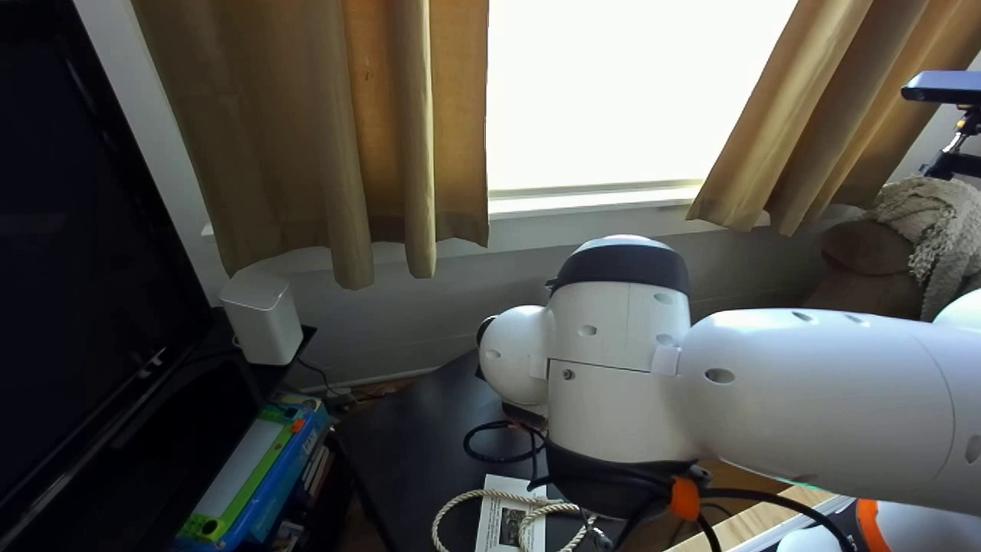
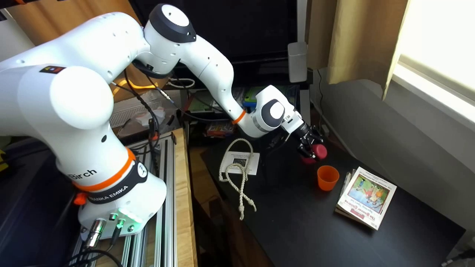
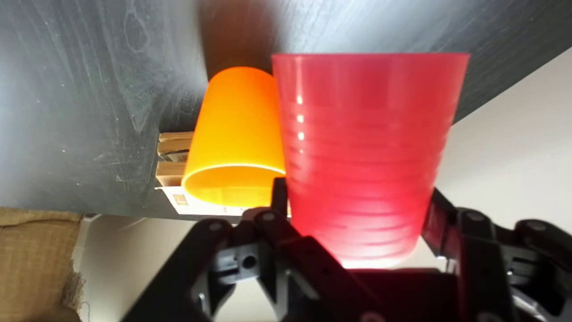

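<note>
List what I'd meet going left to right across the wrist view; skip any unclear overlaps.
Tan fabric → orange cup → red cup

There's your gripper (image 3: 357, 203), clamped on the red cup (image 3: 371, 125), fingers (image 3: 280, 197) pressed against both sides of it! Your wrist (image 2: 272, 111) bends near the red cup, the gripper reaching at a slant toward it. Look up and your elbow (image 2: 163, 46) rides well above the red cup, your forearm (image 2: 213, 70) slopes from there toward it, and your base (image 2: 124, 207) sits well apart from it.
</note>
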You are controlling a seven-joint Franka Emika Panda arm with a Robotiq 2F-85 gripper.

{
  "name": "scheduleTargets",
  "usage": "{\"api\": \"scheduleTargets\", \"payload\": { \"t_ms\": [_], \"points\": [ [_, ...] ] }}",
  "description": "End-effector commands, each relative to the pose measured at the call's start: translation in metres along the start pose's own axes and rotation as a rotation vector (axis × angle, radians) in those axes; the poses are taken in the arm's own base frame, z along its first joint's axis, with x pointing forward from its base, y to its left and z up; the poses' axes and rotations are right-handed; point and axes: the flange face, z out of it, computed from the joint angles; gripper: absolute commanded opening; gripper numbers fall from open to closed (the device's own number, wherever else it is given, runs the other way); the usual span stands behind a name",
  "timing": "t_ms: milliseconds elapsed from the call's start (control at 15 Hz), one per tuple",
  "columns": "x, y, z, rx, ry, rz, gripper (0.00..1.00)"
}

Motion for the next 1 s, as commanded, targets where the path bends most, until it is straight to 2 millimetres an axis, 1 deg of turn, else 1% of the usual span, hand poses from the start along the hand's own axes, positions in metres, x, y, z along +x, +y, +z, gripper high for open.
{"api": "scheduleTargets", "payload": {
  "t_ms": [0,133,200,267,400,667,733,933],
  "points": [
    [-0.012,0.003,-0.011,0.010,0.044,-0.033,0.43],
    [-0.023,-0.002,-0.005,0.031,0.008,-0.061,0.43],
    [-0.024,-0.002,-0.003,0.037,0.002,-0.077,0.43],
    [-0.018,-0.003,-0.008,0.021,0.024,-0.066,0.68],
    [-0.021,-0.003,-0.006,0.023,0.018,-0.079,0.68],
    [-0.019,-0.004,-0.004,0.024,0.017,-0.080,0.68],
    [-0.021,-0.003,-0.006,0.019,0.029,-0.088,0.43],
    [-0.028,-0.004,-0.007,-0.003,0.037,-0.073,0.43]
  ]
}}
